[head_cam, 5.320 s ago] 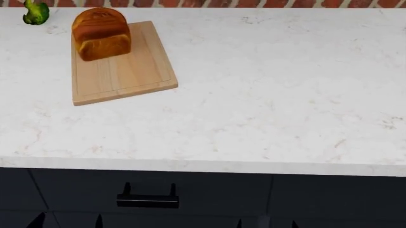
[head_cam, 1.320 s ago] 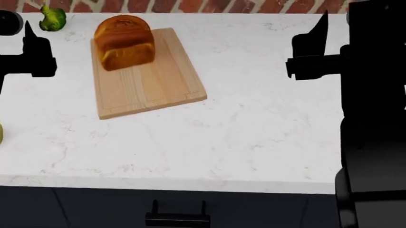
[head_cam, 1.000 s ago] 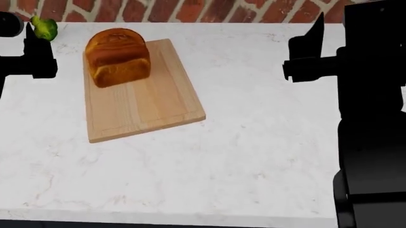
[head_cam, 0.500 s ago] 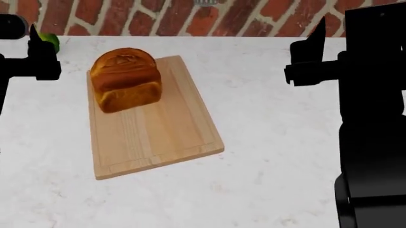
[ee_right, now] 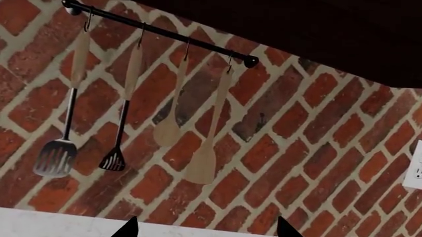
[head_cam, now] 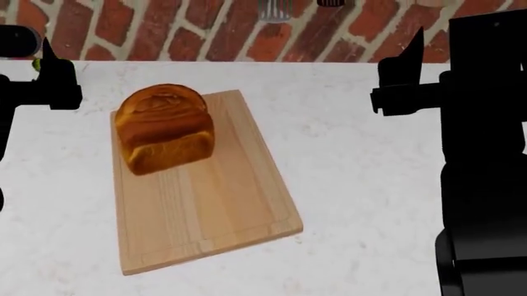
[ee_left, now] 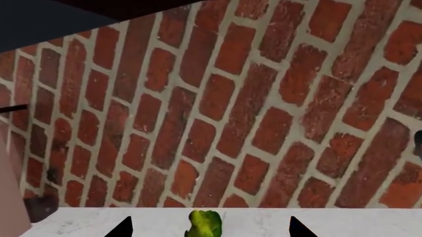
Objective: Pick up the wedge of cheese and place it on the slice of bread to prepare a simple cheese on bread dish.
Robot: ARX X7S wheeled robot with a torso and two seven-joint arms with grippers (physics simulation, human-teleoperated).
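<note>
Golden-brown, the slice of bread waits on its cutting board on the counter as we raise both claws, left and right, parted and empty, cheese nowhere in sight, every step ahead.

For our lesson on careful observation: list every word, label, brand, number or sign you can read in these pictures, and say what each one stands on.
None: no readable text shows in any view.
The bread and the wooden cutting board bear no lettering.
The brick wall carries no sign.
The hanging utensils show no brand marks.
The white wall plate at the picture's edge looks blank.
</note>
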